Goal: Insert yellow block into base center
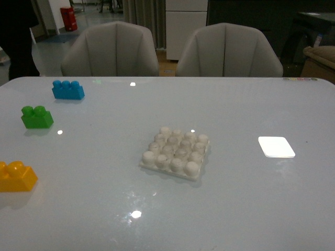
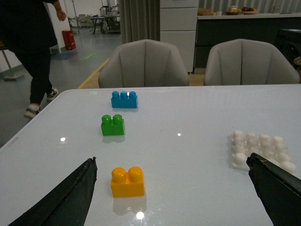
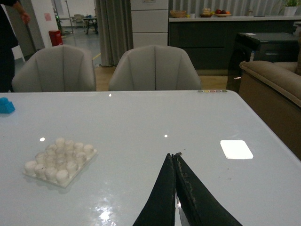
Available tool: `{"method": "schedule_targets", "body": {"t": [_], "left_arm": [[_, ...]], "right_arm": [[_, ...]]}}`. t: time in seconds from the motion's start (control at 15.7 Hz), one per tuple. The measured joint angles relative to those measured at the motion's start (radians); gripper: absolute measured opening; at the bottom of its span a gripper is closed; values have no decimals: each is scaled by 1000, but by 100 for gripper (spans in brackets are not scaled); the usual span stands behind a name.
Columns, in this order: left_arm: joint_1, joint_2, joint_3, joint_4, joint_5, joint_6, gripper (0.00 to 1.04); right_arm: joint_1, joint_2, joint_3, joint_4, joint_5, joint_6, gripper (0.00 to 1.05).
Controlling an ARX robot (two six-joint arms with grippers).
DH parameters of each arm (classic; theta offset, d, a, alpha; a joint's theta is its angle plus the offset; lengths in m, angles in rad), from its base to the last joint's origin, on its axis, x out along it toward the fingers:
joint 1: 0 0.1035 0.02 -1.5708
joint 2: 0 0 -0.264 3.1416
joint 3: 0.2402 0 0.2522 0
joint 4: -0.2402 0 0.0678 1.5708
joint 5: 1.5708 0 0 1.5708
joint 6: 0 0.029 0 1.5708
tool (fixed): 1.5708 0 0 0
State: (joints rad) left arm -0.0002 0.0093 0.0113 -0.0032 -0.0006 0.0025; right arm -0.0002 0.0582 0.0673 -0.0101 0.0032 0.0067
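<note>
Between the left gripper's [image 2: 171, 162] two dark fingers, spread wide, lies bare tabletop, with nothing held. The yellow block [image 2: 128, 181] sits just ahead of them, upright with its two studs up, apart from both fingers and closer to the one on the block's own side. The right gripper [image 3: 172, 157] is pinched to a point with no gap and nothing in it, hanging over the table [image 1: 235, 209] toward the near edge.

Seen from the front, neither arm shows. The yellow block [image 1: 17, 177] stands by the left edge, toward the near-left corner. Further along that edge is the green brick [image 1: 36, 116], and beyond it, toward the far-left corner, the blue brick [image 1: 68, 90]. The base [image 1: 175, 151] lies flat about the middle of the table, well apart from the block, its studs all bare. A smooth white square [image 1: 276, 147] lies flat between the base and the right edge.

The step in hand looks like the approach before the pick, with nothing grasped yet. The next move likely calls for the left gripper to shift sideways until it is centred on the block, come down around its flat sides below the studs, and close. After that comes the lift, the carry to the base, and a squared, level press onto the four middle studs.
</note>
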Motion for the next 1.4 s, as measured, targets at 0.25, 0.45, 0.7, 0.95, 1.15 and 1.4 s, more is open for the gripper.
{"method": "schedule_targets", "body": {"t": [0.25,0.45,0.7,0.95,1.15,1.4], "left_arm": [[0,0,0,0,0,0,98],[0,0,0,0,0,0,98],[0,0,0,0,0,0,98],[0,0,0,0,0,0,98],[0,0,0,0,0,0,98],[0,0,0,0,0,0,98]], "right_arm": [[0,-7,-9,3,0,0,2],[0,-52,-56,12,-2,0,2],[0,-53,-56,6,-2,-1,8],[0,-53,-56,6,-2,-1,56],[0,-53,-56,6,-2,-1,96],[0,-53,-56,6,-2,-1,98]]}}
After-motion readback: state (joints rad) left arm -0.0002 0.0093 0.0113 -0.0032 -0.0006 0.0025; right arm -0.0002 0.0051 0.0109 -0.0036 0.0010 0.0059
